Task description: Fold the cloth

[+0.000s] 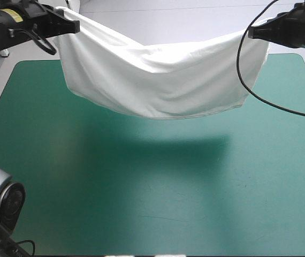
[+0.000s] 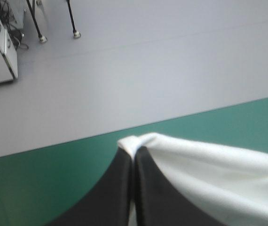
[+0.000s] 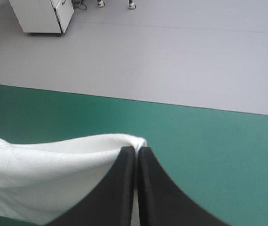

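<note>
the left claw (image 2: 134, 155) is pinched tight on one top corner of the shirt (image 1: 158, 80). the shirt hangs in the air over the far side of the counter (image 1: 142, 193), sagging in the middle. it looks soft and light, so corners hold best. the right claw (image 3: 136, 151) pinches the other corner.

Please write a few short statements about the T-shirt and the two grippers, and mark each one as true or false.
1. The T-shirt hangs between the two grippers. True.
2. The left gripper is open. False: it is shut on the T-shirt's edge.
3. The T-shirt lies flat on the teal-green cover. False: it is held up above it.
4. The right gripper is shut on the T-shirt. True.
</note>
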### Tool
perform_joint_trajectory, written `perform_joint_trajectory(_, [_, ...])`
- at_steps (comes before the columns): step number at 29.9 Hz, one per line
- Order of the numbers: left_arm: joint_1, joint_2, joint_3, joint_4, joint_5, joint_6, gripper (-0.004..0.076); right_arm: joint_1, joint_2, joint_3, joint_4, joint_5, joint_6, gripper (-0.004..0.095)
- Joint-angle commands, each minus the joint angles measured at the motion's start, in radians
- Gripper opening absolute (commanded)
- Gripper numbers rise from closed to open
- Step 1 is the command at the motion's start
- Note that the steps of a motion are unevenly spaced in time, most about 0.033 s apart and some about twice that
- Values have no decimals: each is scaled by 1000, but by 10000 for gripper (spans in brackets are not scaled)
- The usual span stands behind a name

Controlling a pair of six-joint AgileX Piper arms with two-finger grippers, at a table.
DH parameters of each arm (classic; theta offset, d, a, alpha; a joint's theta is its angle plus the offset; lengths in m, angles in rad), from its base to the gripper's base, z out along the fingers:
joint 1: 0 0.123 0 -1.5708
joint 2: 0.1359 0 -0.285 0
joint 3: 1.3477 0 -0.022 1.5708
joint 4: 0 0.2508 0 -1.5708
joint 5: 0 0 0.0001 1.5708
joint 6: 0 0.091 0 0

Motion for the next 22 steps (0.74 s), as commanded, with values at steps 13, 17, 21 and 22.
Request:
perform_joint_trajectory(13, [0,-48,-35,-26,5,35,-22,1,-37,-30,-7,-13,-9,-17])
perform_joint_trajectory(17, [0,29,-35,-9,-73,35,-22,1,49,-30,-7,-70,-9,-17])
perform_joint_trajectory(21, [0,109,-35,19,-219,34,-22,1,141,-30,-6,-203,-20,-17])
perform_joint_trajectory(22, [0,124,-35,17,-275,33,-22,1,157,-30,-3,-240,-22,-16])
